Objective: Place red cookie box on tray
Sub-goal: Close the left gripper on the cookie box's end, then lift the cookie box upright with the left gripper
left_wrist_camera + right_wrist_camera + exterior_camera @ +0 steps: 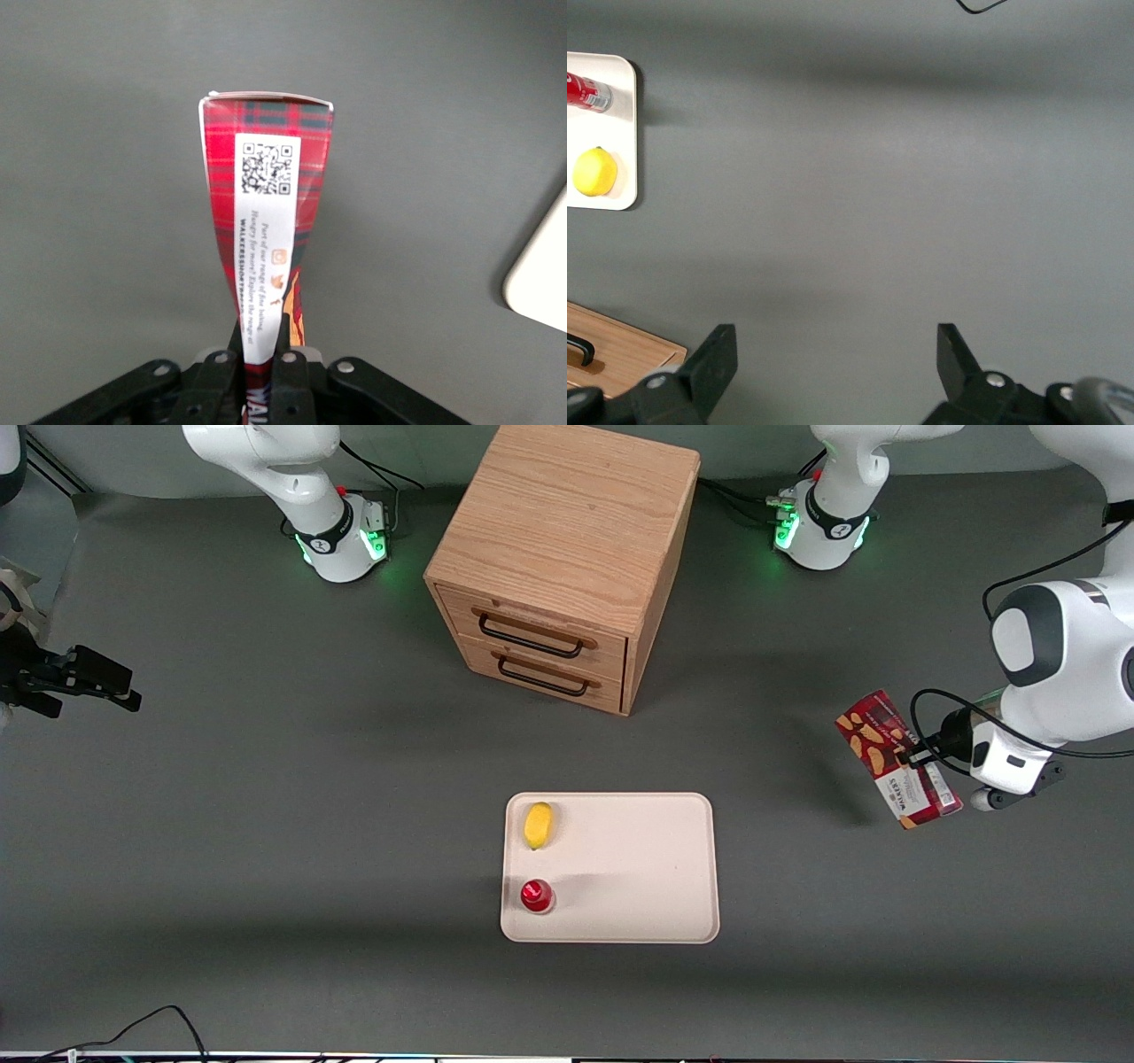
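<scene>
Carry step: my gripper (262, 359), closed on the red cookie box (897, 759), held it above the table toward the working arm's end, well apart from the tray (638, 850). Next, I judged, came travel over the tray's bare part, beside the lemon (538, 825) and the red-capped bottle (536, 895).

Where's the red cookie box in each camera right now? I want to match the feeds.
Front view: the red cookie box is held off the table by the gripper, toward the working arm's end, clear of the tray.
Left wrist view: the box stands out from the closed fingers.
Right wrist view: not in it.
Shared landmark: the tray, seen in all three views.
</scene>
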`<state>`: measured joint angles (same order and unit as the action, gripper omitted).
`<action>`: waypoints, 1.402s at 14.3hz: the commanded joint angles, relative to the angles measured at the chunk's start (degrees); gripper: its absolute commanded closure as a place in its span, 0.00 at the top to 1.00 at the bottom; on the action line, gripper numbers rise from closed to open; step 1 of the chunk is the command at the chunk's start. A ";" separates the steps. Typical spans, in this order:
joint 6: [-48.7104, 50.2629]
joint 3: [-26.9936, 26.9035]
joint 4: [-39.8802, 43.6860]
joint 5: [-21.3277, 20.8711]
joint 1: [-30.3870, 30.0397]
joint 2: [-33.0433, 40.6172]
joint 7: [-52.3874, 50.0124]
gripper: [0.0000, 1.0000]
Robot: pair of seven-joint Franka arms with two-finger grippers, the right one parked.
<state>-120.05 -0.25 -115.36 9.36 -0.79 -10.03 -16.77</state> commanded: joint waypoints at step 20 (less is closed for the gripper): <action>5.26 4.04 21.23 -7.69 9.33 -0.62 9.80 0.00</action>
<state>-118.51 5.80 -95.38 1.64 10.06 -13.00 -11.62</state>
